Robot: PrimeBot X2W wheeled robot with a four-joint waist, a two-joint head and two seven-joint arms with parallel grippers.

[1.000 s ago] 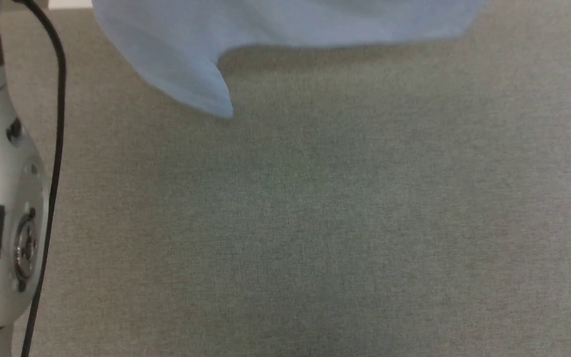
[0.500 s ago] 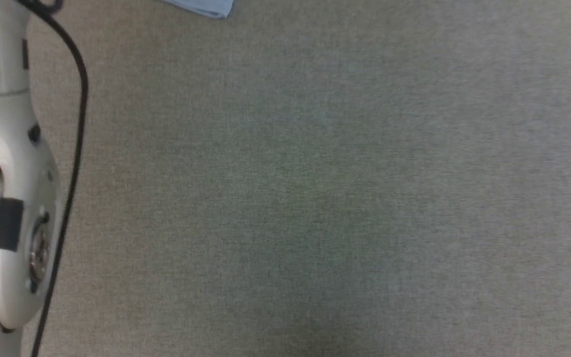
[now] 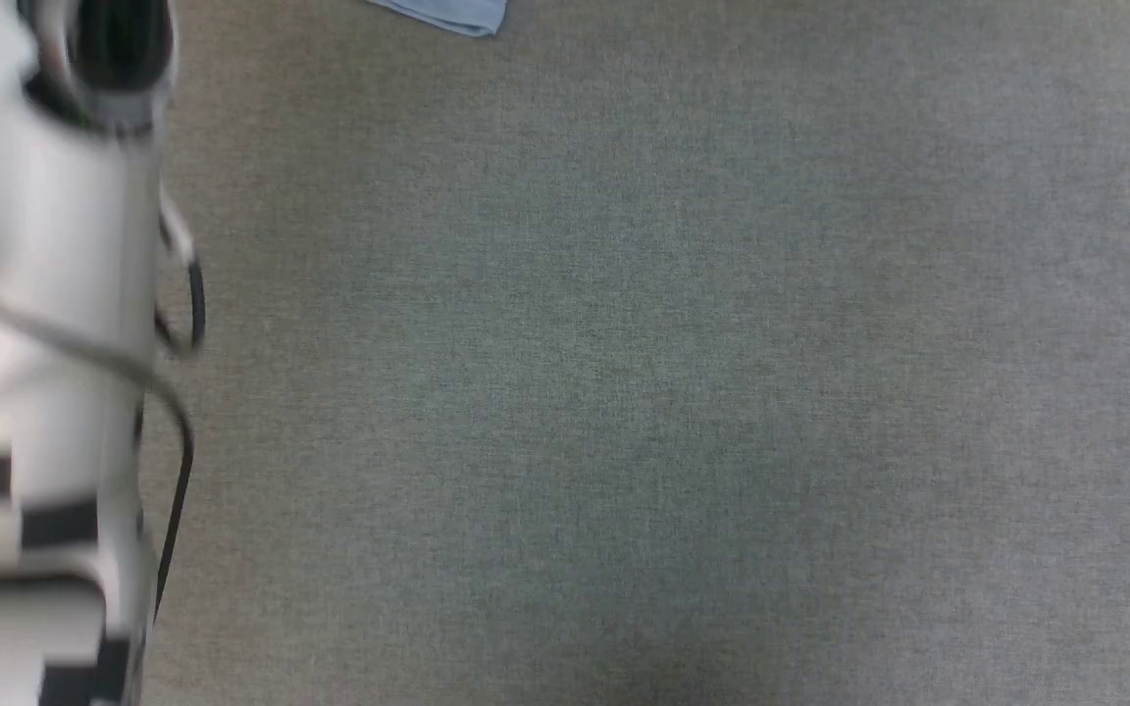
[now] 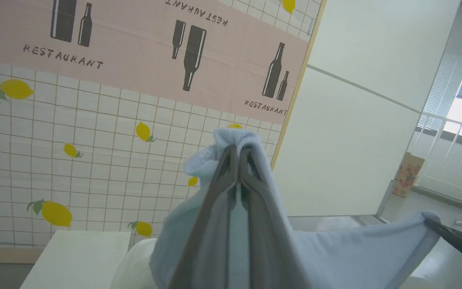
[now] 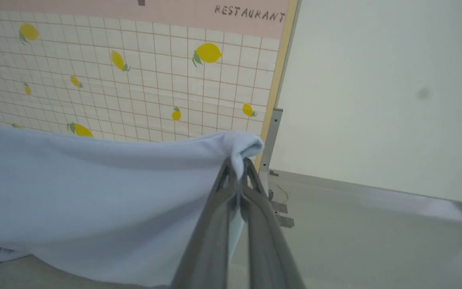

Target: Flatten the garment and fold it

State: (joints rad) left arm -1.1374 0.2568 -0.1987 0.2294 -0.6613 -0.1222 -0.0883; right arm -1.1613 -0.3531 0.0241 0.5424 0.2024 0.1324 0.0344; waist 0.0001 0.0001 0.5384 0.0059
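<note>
The garment (image 4: 347, 253) is a light blue shirt, held up in the air and stretched between both grippers. In the left wrist view my left gripper (image 4: 238, 154) is shut on a bunched edge of it, and the cloth drapes down around the fingers. My right gripper (image 5: 237, 168) is shut on another edge of the garment (image 5: 94, 192), which spreads out to the left. The other arm's dark fingers (image 4: 459, 241) pinch the cloth at the far right of the left wrist view. One small corner of the garment (image 3: 452, 15) hangs at the head view's top edge.
A grey fabric table surface (image 3: 624, 392) lies below. My pale left forearm (image 3: 35, 343) with a black cable rises at the left. Behind stands a lemon-patterned tiled panel (image 4: 54, 152) with a pink restaurant banner, a white wall (image 5: 375, 100) and a white box (image 4: 74, 257).
In the head view the garment has gone from a broad blue sheet at the top to a small corner. The left forearm has risen and is blurred.
</note>
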